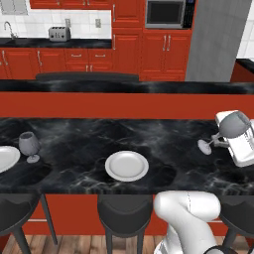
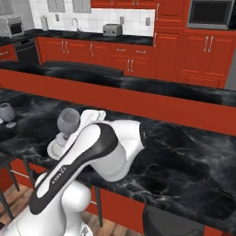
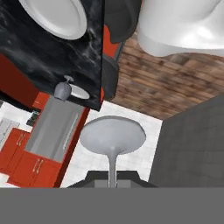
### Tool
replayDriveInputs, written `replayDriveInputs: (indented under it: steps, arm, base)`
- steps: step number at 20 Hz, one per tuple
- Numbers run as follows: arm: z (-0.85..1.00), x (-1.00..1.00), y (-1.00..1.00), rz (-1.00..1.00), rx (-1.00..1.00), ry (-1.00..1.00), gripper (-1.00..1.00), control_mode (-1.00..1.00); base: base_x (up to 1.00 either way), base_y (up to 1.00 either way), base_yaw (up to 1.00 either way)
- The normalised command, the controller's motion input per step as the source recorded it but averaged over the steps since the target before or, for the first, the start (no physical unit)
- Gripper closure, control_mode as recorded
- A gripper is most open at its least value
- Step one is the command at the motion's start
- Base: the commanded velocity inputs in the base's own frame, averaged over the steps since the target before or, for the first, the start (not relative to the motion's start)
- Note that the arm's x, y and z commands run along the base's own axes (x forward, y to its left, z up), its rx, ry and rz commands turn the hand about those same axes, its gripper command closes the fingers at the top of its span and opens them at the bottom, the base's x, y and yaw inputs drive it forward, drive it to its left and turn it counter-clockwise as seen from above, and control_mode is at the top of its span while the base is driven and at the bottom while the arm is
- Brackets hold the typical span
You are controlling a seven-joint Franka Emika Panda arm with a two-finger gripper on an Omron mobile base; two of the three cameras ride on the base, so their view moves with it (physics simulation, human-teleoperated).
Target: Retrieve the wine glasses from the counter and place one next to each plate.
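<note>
- Glass (image 1: 233, 125): tilted, stem clamped in the gripper's (image 1: 222, 142) closed fingers above the bar (image 1: 163, 144).
- Second glass (image 1: 29, 144): upright beside the left plate (image 1: 6, 158).
- Middle plate (image 1: 126, 165): alone.

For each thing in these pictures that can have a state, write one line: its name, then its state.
gripper: shut on a wine glass stem, above the bar.
held wine glass: lifted, tilted.
other wine glass: upright beside the left plate.
middle plate: flat, bare, no glass beside it.
</note>
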Motion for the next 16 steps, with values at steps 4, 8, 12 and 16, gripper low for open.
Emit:
replayDriveInputs:
  steps: [4,8,12,16]
  arm:
    - [-0.27,0.06,0.05,0.00,-0.15,0.00,1.00,-1.00]
    - [-0.26,0.10,0.07,0.00,-0.15,0.00,1.00,-1.00]
    - [-0.27,0.15,0.03,0.00,-0.09,0.00,1.00,-1.00]
    - [-0.27,0.17,0.00,0.00,0.00,0.00,1.00,-1.00]
  base:
    - [0.00,0.00,0.00]
    - [0.00,0.00,0.00]
    - [0.00,0.00,0.00]
    - [0.00,0.00,0.00]
